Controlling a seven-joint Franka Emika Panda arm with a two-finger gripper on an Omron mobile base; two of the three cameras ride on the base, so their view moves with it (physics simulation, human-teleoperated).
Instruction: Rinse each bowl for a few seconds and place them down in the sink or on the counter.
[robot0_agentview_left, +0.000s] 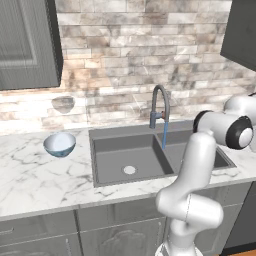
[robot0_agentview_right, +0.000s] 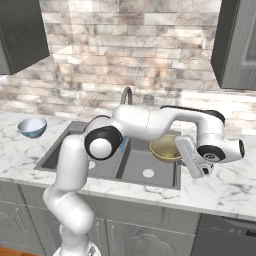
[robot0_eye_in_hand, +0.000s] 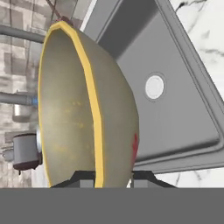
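On the left worktop: we see the pale blue bowl (robot0_agentview_left: 59, 144) standing upright on the worktop (robot0_agentview_left: 35, 175), well apart from the sink (robot0_agentview_left: 107, 137) and not yet taken.
Worktop: white marble with thin grey veins, flat and smooth, above grey cabinet fronts (robot0_agentview_left: 115, 232).
Sink: dark grey, rectangular, two basins, each with a round pale drain; the walls are straight and matt.
Faucet: the tall arched grey faucet (robot0_agentview_left: 159, 107) stands behind the sink, and we see a thin blue stream (robot0_agentview_left: 164, 135) falling from its mouth, so we judge that the water runs.
Olive-tan bowl: the olive-tan bowl (robot0_agentview_right: 165, 148) hangs over the right basin, tilted, to the right of the stream in the right base view; in the hand view its rim is a yellow band and the skin is dull and a little spotted.
Hand: the hand (robot0_eye_in_hand: 113, 177) is clenched on the rim of the olive-tan bowl, one finger inside and one outside.
Step in hand: we judge it is the rinsing of this bowl.
How to do it well: we would bring the hollow side under the stream, keep the pinch firm because the thin wet rim can slip, and stay low over the basin.
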